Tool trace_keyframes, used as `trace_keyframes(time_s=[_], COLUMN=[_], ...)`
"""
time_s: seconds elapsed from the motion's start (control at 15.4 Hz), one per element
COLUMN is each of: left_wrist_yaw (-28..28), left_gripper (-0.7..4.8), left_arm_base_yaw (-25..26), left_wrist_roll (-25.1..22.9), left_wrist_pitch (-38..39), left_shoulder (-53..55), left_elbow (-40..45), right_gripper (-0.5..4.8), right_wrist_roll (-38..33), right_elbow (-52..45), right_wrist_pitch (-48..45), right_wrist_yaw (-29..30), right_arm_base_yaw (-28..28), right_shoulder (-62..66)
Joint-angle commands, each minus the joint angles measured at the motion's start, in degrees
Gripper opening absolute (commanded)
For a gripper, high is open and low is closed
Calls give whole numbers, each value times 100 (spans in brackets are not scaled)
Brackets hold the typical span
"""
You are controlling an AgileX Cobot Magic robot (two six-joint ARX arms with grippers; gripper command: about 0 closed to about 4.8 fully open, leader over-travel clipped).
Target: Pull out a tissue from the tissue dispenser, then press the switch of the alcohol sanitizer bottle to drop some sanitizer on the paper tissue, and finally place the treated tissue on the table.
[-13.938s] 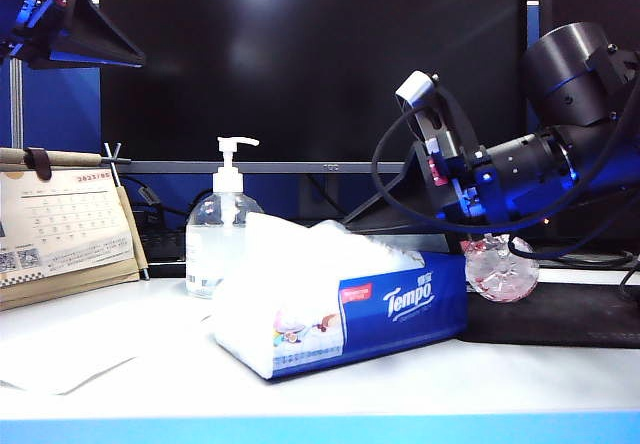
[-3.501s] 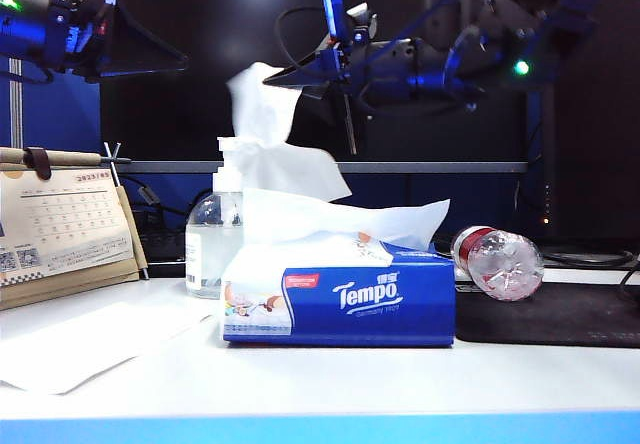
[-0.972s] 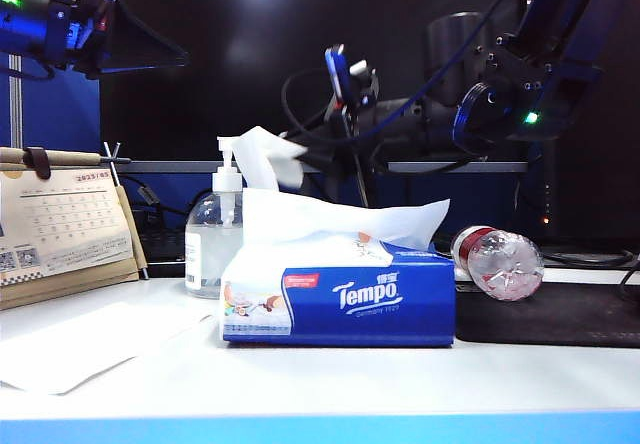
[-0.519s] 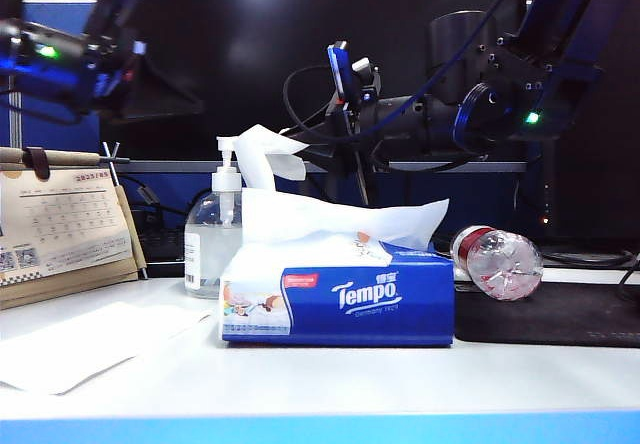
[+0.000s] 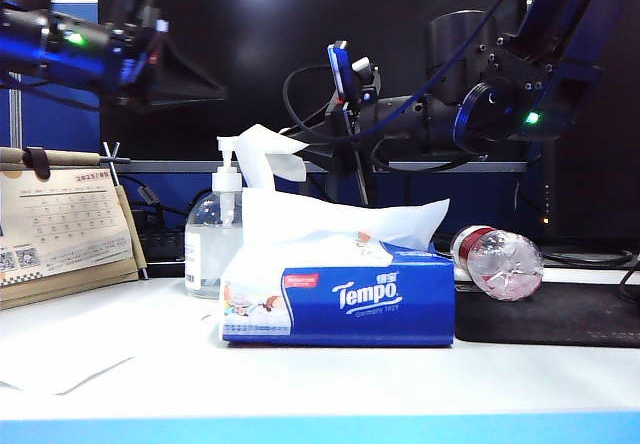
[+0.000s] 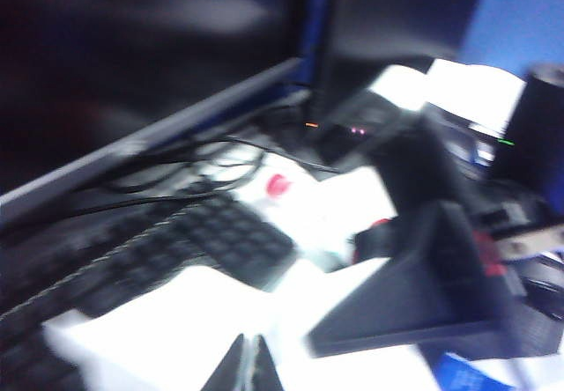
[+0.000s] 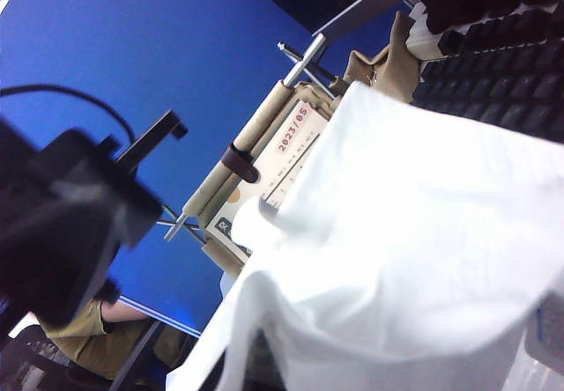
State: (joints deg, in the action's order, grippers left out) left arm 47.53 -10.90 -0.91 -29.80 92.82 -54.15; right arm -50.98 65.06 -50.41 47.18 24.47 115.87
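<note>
Since half second back, my left pincer (image 5: 215,92) swung nearer pump; right pincer (image 5: 300,154) unmoved, clamped on tissue (image 5: 265,154). Tissue hangs off its tip, draped by switch (image 5: 228,147) of alcohol sanitizer bottle (image 5: 212,244). Left pincer looks closed. I'd press straight down, tissue under nozzle.

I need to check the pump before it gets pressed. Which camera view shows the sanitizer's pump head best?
The exterior view: the white pump head stands upright on the clear bottle, partly covered by the held tissue. The left wrist view is too blurred to make it out; the right wrist view shows mostly tissue.
</note>
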Motion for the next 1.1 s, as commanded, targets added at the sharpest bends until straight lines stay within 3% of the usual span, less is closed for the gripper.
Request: trace_keyframes(time_s=[0.06,0.26,1.1], left_wrist_yaw=[-238,-321,-684], left_gripper=[16,-6,-6], left_arm_base_yaw=[-157,-149,-179], left_wrist_roll=[-214,-223,2], left_wrist_pitch=[-22,111,-243], left_shoulder=[-13,-4,422], left_elbow=[-15,-15,-22], right_gripper=[-1,-1,-1], right_wrist_roll=[0,0,-7], right_elbow=[24,24,24], right_wrist_pitch=[-131,-133,-258], right_wrist_yaw=[31,44,81], right_arm_base_yaw=[4,4,4], right_shoulder=[-46,-46,-46])
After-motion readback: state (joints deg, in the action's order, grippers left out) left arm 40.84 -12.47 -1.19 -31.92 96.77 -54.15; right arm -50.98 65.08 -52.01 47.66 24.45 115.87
